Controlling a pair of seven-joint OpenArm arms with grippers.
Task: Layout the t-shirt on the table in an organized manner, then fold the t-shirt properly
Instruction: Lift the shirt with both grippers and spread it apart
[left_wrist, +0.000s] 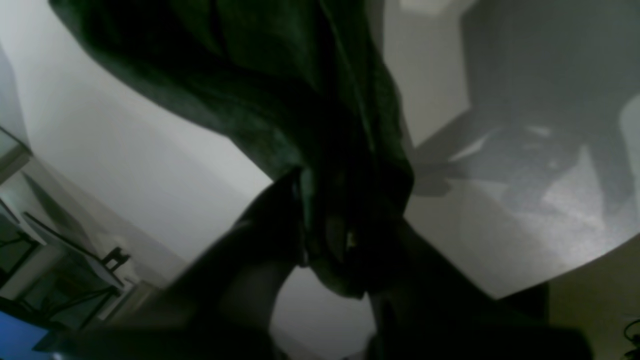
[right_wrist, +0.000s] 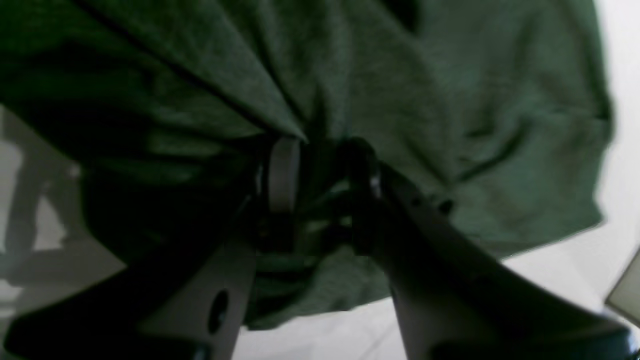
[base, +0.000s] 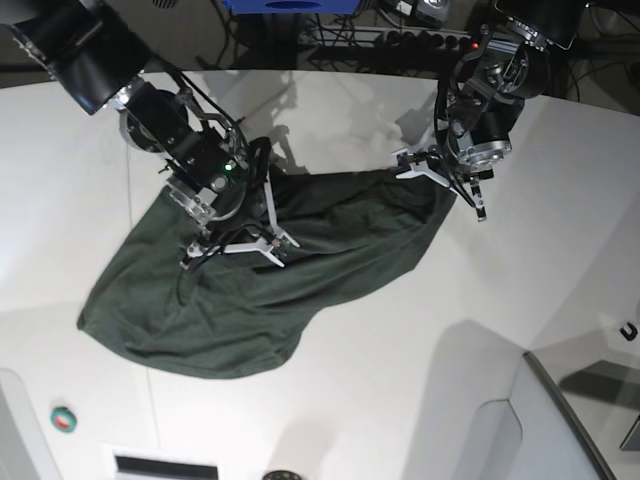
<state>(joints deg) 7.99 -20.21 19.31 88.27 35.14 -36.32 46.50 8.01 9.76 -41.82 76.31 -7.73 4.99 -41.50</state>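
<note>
White and shiny, the table (base: 420, 400) had the green t-shirt (base: 250, 290) lying bunched near its middle. One corner hung pinched tight in the left gripper (base: 447, 172). The right gripper (right_wrist: 320, 175) was closing on a fold. If that fold slipped out, the shirt could stay crumpled.

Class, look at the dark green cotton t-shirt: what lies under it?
Under the dark green cotton t-shirt lies the glossy white table, bare around the cloth. The part beneath the spread fabric is covered, so anything there cannot be seen.
</note>
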